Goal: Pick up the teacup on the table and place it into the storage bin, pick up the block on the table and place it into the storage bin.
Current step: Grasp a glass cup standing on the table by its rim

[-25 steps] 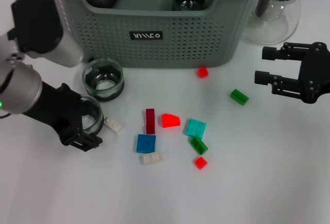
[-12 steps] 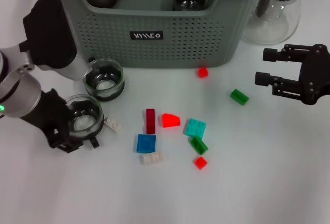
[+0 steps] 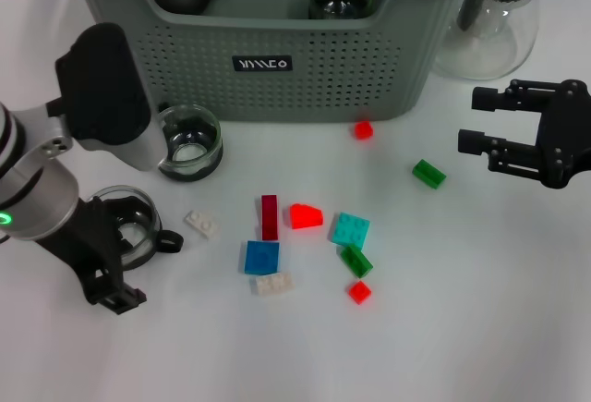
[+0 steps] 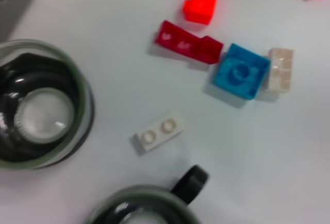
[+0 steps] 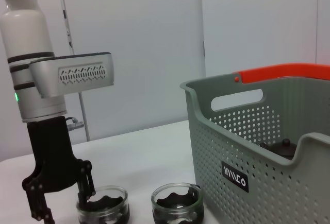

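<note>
Teacups (image 3: 129, 226): 2 on table, 1 in bin; blocks: 10.

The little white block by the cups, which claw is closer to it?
The left claw. It sits around a glass teacup just beside the little white block. The right claw hovers far across the table, near the glass pitcher.

3 teacups (image 3: 189, 141), 10 blocks (image 3: 261, 257), 1 bin (image 3: 277, 32)

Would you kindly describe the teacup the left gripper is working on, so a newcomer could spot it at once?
Start at the storage bin; two glass teacups sit before its left corner. The nearer-the-robot teacup, at the left gripper, shows a dark handle; the other teacup stands free against the bin.
</note>
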You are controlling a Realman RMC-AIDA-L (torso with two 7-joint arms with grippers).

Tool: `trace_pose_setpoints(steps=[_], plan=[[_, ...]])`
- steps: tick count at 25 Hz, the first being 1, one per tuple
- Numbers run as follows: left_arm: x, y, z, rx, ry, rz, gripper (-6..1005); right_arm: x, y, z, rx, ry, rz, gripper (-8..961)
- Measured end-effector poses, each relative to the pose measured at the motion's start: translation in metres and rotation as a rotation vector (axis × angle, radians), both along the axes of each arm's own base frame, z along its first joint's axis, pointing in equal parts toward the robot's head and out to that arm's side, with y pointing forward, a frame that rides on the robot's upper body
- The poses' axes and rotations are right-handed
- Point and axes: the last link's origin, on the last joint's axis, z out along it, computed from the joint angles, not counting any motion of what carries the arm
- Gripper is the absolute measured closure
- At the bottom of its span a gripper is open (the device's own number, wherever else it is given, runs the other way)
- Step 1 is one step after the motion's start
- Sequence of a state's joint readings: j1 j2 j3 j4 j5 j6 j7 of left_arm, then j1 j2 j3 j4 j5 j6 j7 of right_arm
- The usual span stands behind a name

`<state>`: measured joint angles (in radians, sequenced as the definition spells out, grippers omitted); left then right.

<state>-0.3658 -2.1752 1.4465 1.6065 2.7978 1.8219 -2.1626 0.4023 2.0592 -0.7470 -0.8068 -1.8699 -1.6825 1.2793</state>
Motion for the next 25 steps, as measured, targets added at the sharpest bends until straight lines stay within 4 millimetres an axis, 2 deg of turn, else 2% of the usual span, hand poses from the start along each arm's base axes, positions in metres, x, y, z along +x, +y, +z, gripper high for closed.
trace_pose_setpoints(steps=[9, 25], plan=[[0.003, 0.008, -0.007, 0.031, -0.001, -0.027, 402, -0.001, 0.001, 0.000, 0.001, -0.001, 0.005, 361], [0.005, 0.011, -0.006, 0.017, 0.033, -0.023, 747, -0.002, 0.002, 0.000, 0.003, -0.002, 0.005, 361]])
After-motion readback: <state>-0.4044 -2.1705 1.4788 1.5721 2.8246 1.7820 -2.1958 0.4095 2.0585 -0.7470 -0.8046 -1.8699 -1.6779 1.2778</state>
